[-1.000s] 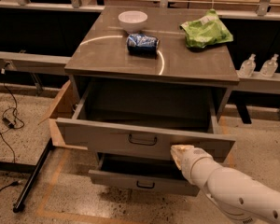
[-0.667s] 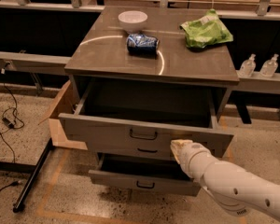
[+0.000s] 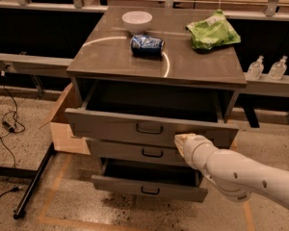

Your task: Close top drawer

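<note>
Gripper [image 3: 184,142], advanced to 4 o'clock of handle [image 3: 149,128], grip untellable, is pressing top drawer [image 3: 106,125], which is standing mostly open.

No text is legible, even on the claw [image 3: 180,141] at the top drawer [image 3: 115,126].

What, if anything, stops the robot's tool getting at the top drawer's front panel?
Probably nothing, so yes: the tool sits at the front panel of the top drawer, right of its black handle, with nothing between them. The middle drawer lies below it.
</note>
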`<state>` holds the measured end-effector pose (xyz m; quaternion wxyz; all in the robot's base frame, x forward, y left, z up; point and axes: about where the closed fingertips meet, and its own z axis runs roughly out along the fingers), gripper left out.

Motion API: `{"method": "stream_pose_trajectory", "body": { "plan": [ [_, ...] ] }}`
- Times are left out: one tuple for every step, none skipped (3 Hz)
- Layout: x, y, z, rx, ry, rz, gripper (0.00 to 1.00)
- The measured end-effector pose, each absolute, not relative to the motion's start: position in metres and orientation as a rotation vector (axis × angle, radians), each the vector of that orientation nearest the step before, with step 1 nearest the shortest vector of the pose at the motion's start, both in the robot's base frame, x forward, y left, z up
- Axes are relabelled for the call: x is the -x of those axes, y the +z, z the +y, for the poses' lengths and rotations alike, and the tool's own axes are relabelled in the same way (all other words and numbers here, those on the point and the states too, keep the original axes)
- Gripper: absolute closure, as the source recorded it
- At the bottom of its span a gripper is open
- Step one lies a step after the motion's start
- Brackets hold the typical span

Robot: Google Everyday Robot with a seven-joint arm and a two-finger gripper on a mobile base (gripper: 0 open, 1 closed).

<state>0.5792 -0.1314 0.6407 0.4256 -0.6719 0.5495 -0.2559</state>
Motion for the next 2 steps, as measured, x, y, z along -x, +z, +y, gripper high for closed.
{"method": "stream_pose_trajectory", "body": {
  "plan": [
    [-0.597, 0.645, -0.138, 1.699, -0.651, 1.360, 1.00],
    [-0.610, 0.649, -0.145, 1.720, -0.661, 1.349, 1.00]
  ]
}}
